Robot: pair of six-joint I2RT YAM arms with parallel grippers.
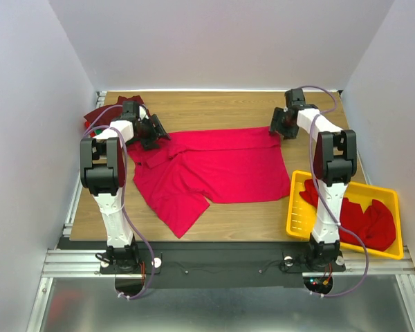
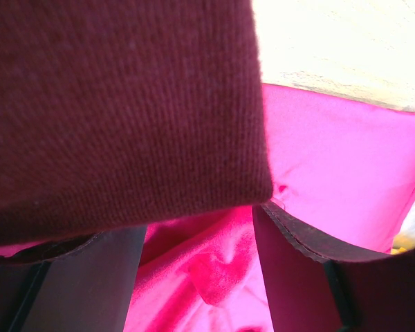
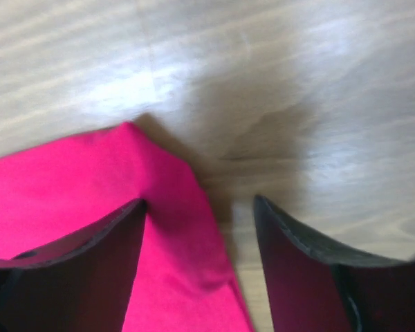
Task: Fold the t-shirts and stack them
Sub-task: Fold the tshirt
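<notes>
Since the crimson t-shirt (image 1: 221, 166) spread on the desk (image 1: 235, 111) is judged soft and limp, its far corners are best pinched; the right hand (image 3: 199, 202) is held wide over one corner, the left hand (image 2: 197, 228) wide over bunched cloth.

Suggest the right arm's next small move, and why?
Likely lower and close: the right gripper is open and straddles a corner of the red t-shirt, one finger over cloth, the other over bare table, with the cloth's edge in the gap.
</notes>
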